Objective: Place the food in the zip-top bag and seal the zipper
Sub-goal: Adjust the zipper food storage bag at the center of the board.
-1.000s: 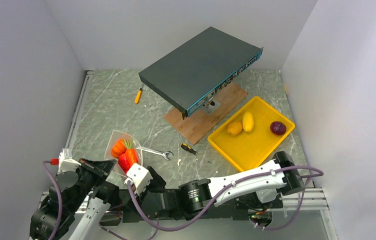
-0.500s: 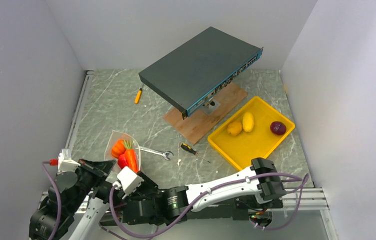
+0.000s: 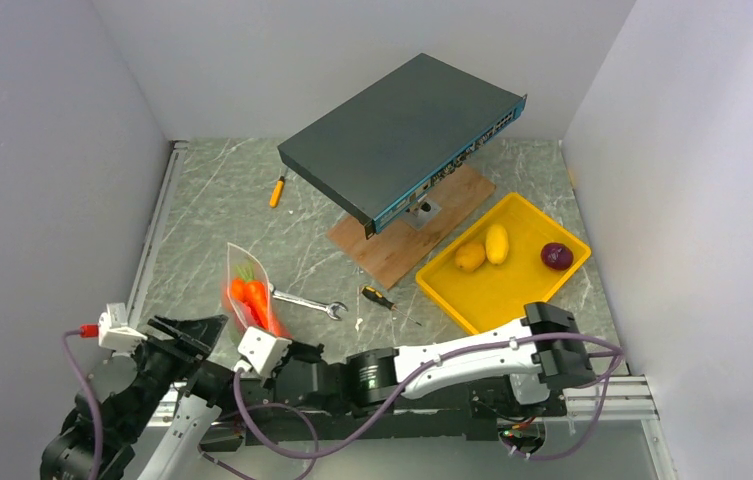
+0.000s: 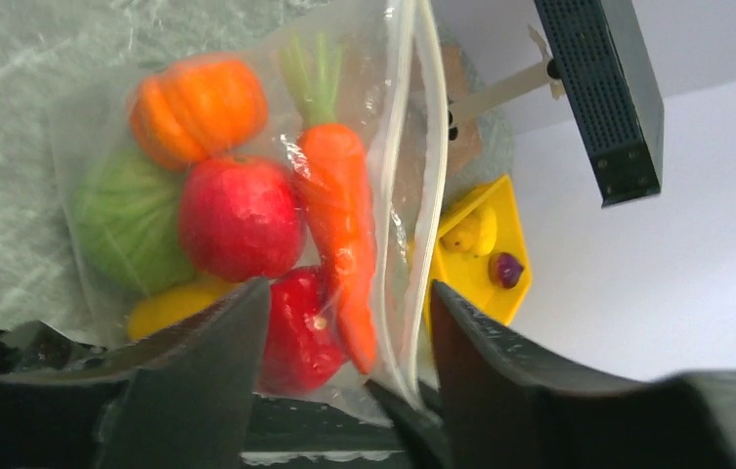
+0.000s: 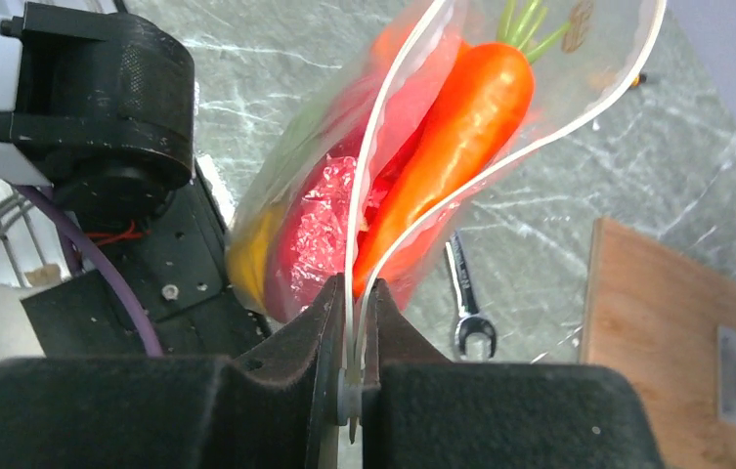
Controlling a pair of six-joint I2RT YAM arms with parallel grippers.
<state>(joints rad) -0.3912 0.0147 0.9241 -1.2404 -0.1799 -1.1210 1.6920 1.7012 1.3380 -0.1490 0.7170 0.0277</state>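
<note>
Top view, bag: we are seeing the zip-top bag (image 3: 250,290) at the near left, just beyond both grippers, its long axis running near to far.
Top view, arms: the right gripper (image 3: 287,352) is reaching across to the bag's near corner; the left gripper (image 3: 192,335) is hovering beside it.
Left wrist: we are finding the fingers spread and gripping nothing, with the carrot (image 4: 339,225) and zipper (image 4: 437,166) pointing away.
Right wrist: the jaws are pinching the zipper's near end; farther out the strips are gaping apart.
</note>
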